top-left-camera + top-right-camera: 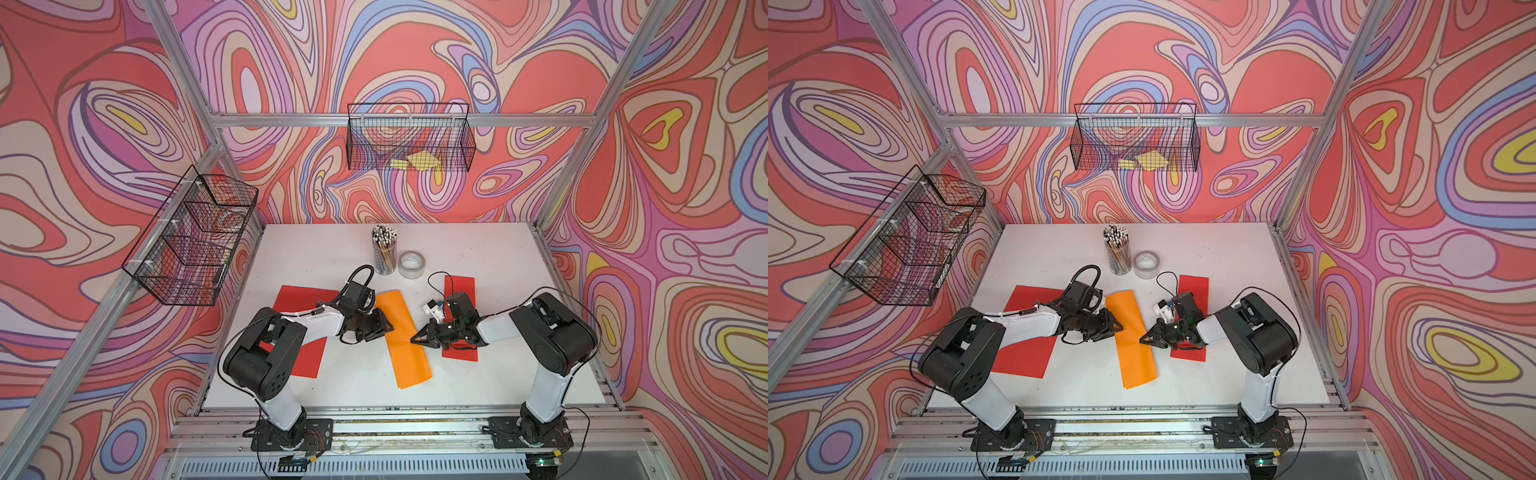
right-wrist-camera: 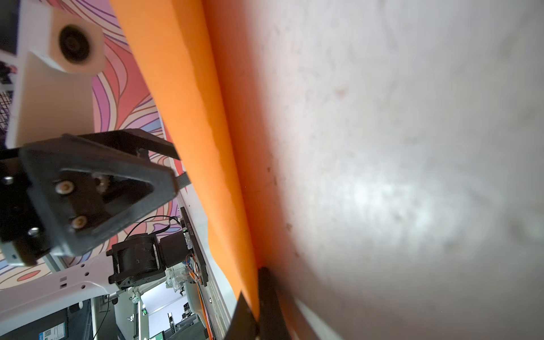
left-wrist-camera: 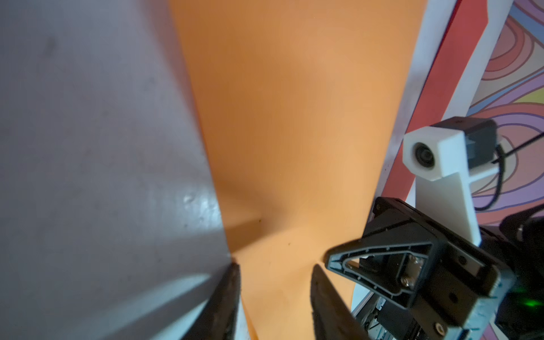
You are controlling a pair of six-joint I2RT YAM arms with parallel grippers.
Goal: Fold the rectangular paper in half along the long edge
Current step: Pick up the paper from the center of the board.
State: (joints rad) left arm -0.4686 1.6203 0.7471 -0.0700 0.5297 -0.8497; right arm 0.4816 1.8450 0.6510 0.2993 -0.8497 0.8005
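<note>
The rectangular paper [image 1: 405,345] [image 1: 1136,349] is a long orange strip lying slantwise mid-table in both top views. My left gripper [image 1: 389,327] [image 1: 1119,326] stands open at its left long edge; in the left wrist view its fingers [image 3: 232,282] straddle that edge of the paper [image 3: 294,117], the gripper [image 3: 275,266] holding nothing. My right gripper [image 1: 414,340] [image 1: 1142,340] is shut on the opposite long edge; in the right wrist view the gripper [image 2: 253,294] pinches the raised orange paper [image 2: 182,103].
A red sheet [image 1: 309,357] lies under my left arm and a narrower red sheet [image 1: 459,282] under my right arm. A cup of pencils [image 1: 384,253] and a tape roll [image 1: 411,264] stand behind the paper. Wire baskets [image 1: 195,237] [image 1: 409,139] hang on the walls.
</note>
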